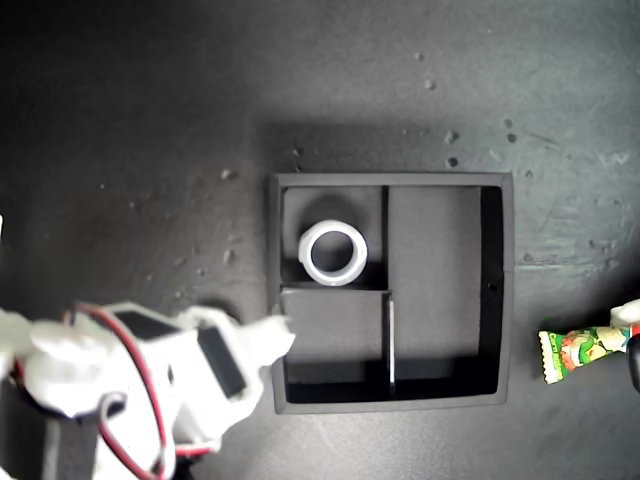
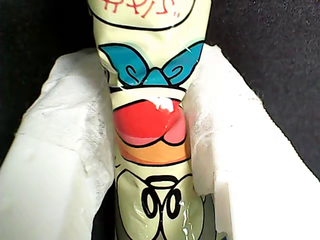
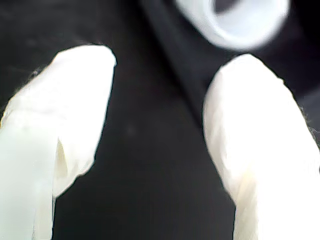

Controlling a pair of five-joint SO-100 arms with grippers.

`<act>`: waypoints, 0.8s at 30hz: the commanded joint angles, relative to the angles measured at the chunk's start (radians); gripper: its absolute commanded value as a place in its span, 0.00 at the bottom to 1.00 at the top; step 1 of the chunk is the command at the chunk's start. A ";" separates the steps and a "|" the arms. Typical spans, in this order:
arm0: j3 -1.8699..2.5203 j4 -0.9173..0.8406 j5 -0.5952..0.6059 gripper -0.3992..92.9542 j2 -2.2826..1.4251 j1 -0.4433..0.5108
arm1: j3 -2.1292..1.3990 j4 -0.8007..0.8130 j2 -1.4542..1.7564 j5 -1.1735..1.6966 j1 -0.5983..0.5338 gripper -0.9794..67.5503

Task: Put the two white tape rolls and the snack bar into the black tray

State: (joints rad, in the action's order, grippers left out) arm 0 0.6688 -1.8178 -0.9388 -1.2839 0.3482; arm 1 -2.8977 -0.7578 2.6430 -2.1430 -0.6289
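The black tray (image 1: 506, 300) sits mid-table in the exterior view. Only one white tape roll (image 1: 333, 252) shows; it lies flat in the tray's small far compartment, and the other is out of view. My second gripper (image 1: 250, 335) is open and empty just outside the tray's wall on the exterior view's left. Its wrist view shows the roll (image 3: 240, 25) beyond the fingertips (image 3: 85, 75). The snack bar (image 1: 580, 350) pokes in from the exterior view's right edge. My first gripper (image 2: 150, 75) is shut on the bar (image 2: 150, 125) and barely shows at that edge (image 1: 628, 340).
The dark tabletop (image 1: 150, 120) carries small pale specks and scuffs. The second arm's white body and red cable (image 1: 140, 380) fill the exterior view's lower left. The tray's long compartment (image 1: 435, 280) and near small compartment (image 1: 335, 335) hold nothing.
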 commanded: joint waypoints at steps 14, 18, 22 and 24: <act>0.025 -0.008 -0.213 0.16 0.290 0.232 | 0.413 -0.319 -0.003 -0.083 0.370 0.01; 0.014 -0.008 -0.230 0.17 0.331 0.236 | 0.396 -0.230 -0.006 0.072 0.480 0.01; 0.002 -0.008 -0.239 0.17 0.370 0.222 | 0.465 -0.114 -0.006 0.586 0.575 0.00; -0.011 -0.008 -0.233 0.17 0.388 0.210 | 0.532 -0.129 -0.006 0.856 0.546 0.00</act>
State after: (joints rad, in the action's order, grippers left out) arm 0 0.7133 -1.8178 -1.1689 -0.8974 0.5737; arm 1 -2.4712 -0.9158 2.6384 -1.7303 -0.0752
